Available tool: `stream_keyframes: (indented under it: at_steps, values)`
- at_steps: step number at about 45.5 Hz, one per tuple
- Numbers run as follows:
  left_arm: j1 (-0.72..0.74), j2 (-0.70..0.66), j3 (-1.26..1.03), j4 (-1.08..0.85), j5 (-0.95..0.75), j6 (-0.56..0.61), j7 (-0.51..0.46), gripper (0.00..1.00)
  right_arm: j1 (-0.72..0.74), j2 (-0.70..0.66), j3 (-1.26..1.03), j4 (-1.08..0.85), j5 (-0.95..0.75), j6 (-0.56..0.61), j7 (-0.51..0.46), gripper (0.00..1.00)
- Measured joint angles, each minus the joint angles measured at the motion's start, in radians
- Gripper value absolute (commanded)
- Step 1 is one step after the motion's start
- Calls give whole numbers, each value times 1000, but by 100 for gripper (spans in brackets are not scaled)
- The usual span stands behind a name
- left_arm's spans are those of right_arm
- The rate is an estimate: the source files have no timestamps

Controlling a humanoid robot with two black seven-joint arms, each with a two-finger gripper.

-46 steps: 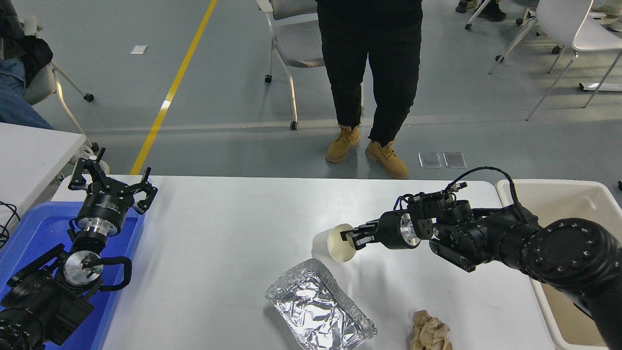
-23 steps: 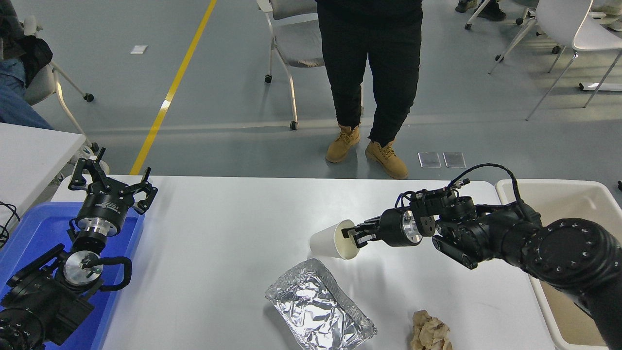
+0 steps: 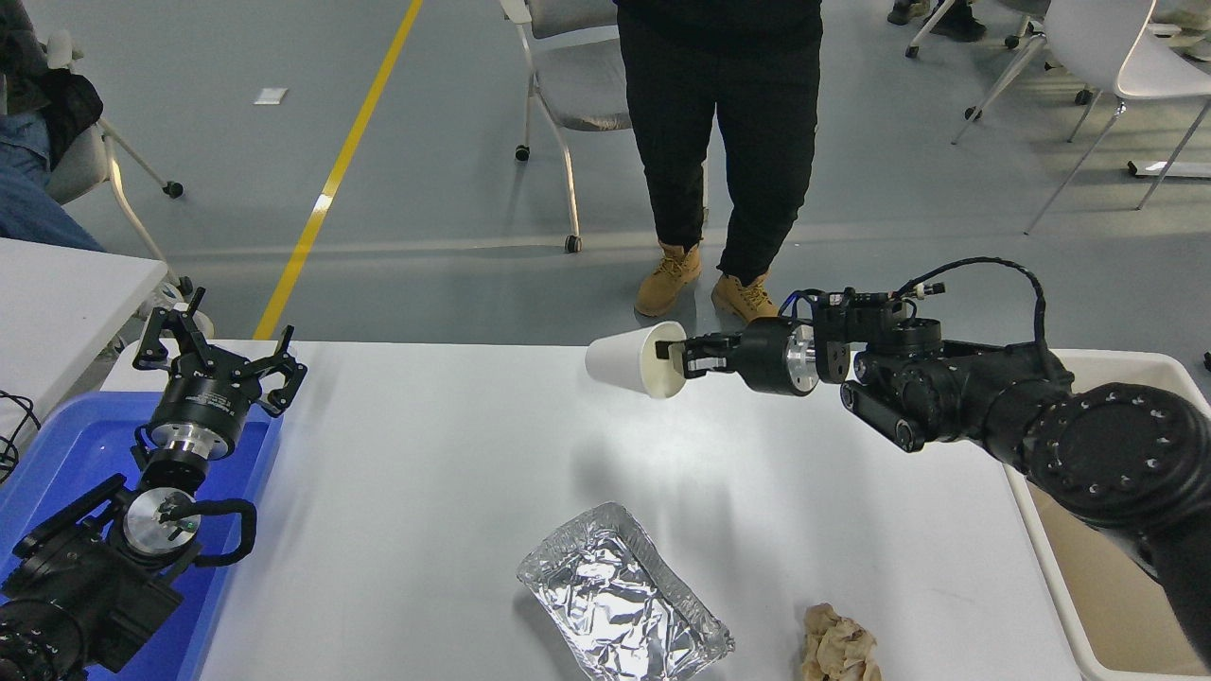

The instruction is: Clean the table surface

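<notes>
The table surface point(image 3: 426, 473) is a wide white-grey top. My right gripper point(image 3: 676, 357) is shut on the rim of a white paper cup point(image 3: 624, 360) and holds it on its side, well above the table near its far edge. A crumpled foil tray point(image 3: 620, 596) lies at the front middle. A crumpled brown paper ball point(image 3: 837, 648) lies at the front right. My left gripper point(image 3: 219, 352) is open and parked at the lower left over a blue tray point(image 3: 57, 454).
A beige plastic tub point(image 3: 1097, 605) stands off the table's right end. A person in black trousers and tan boots point(image 3: 724, 284) stands at the far side. A smaller white table corner point(image 3: 57, 293) shows at the left. Chairs stand behind.
My right gripper has lifted the paper cup off the table and carried it up and toward the far edge. The left arm has not moved.
</notes>
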Motion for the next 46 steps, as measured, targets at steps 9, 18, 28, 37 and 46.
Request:
stream_keyframes:
  at_steps: [9,18,28,37,46]
  values:
    - [0,0,0,0,0,0,0,100,19,-78,57,-15,105,28,9,0]
    - [0,0,0,0,0,0,-1,100,15,-182,157,-36,151,48,12,0]
    - [0,0,0,0,0,0,-1,100,-37,-301,258,-80,171,69,13,0]
    - [0,0,0,0,0,0,0,100,-109,-393,323,-130,205,85,10,0]
    - [0,0,0,-1,0,0,0,100,-179,-446,348,-183,256,91,-11,0]
